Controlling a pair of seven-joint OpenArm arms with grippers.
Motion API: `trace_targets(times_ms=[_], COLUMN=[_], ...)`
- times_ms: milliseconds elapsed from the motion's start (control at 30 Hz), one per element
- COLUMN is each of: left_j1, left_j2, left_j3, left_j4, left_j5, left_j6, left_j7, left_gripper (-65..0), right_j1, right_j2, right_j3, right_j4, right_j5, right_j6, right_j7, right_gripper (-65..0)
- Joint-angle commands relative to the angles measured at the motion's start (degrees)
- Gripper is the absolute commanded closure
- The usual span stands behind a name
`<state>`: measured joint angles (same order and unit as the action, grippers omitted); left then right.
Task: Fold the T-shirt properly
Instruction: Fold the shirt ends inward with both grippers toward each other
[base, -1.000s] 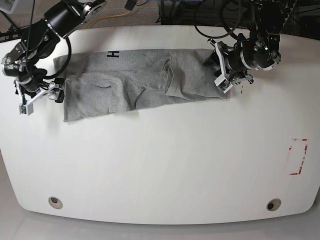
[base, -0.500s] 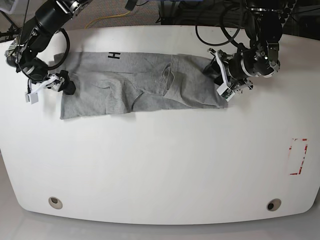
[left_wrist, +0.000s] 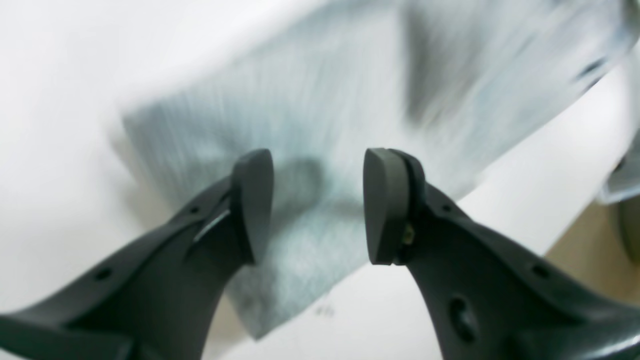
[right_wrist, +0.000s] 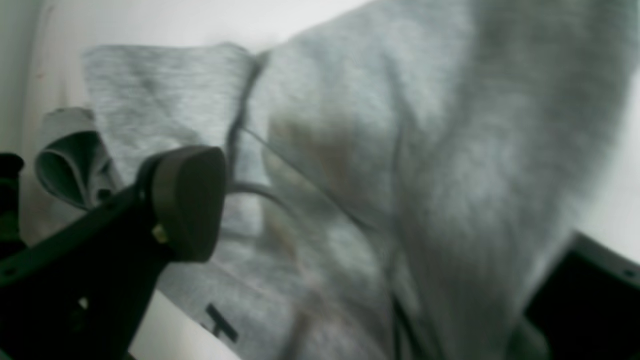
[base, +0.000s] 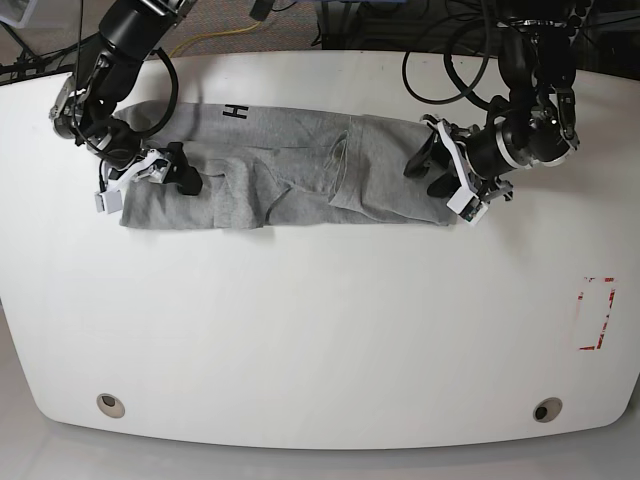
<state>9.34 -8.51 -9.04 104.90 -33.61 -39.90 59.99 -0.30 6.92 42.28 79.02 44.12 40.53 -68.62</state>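
The grey T-shirt (base: 290, 160) lies as a long, wrinkled strip across the far part of the white table (base: 320, 330), with a black letter H (base: 233, 111) near its back edge. My right gripper (base: 150, 180) is at the strip's left end, jaws wide open astride the cloth. In the right wrist view the T-shirt (right_wrist: 350, 150) fills the space between the right gripper's (right_wrist: 385, 235) fingers. My left gripper (base: 440, 180) is at the strip's right end. The left wrist view shows the left gripper (left_wrist: 320, 200) open well above the T-shirt's right end, gripping nothing.
A red rectangular outline (base: 597, 313) is marked near the table's right edge. Two round holes (base: 111, 404) (base: 547, 409) sit near the front edge. Cables run behind the table's back edge.
The right gripper has moved rightward from beside the T-shirt onto its left end. The left gripper has shifted toward the front at the right end. The strip's ends have shifted slightly.
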Motion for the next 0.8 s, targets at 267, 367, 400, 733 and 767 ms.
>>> trace_targets(times_ms=[267,367,400,733,767], left_j1=[-2.79,-4.29,-4.55,-5.52,-5.08], left_j2=[-0.5,0.73,1.35,4.34,4.34], left_j3=[-9.2,-8.68,-8.41,-4.54,-4.46], left_j4=[-3.85,-7.54,-8.51,-16.77,-16.77], left_j5=[2.7,5.08,5.43,11.85,11.85], left_j6=[-0.1,-0.1,-0.1,-0.1,-0.1], left_j7=[-1.13,-3.68,-4.91,-7.55,-7.55], left_gripper=[-26.7,-26.7,-26.7,-26.7,-26.7], right_j1=[0.43,0.08,-0.1,-2.74,-2.74], right_j2=[0.42,-0.37,-0.9,-1.69,-1.95], right_j3=[-0.3,-0.3,-0.3,-3.38,-4.08], right_j4=[2.69,8.05,9.81,25.55,27.22], right_j5=[-1.44,-1.44,-1.52,-1.35,-1.35], right_j6=[-0.53,-0.53,-0.53,-1.54,-1.54], right_j7=[-1.75,-2.02,-2.19,-4.92,-5.01], right_gripper=[-7.5,-1.9,-1.9,-1.4,-1.4])
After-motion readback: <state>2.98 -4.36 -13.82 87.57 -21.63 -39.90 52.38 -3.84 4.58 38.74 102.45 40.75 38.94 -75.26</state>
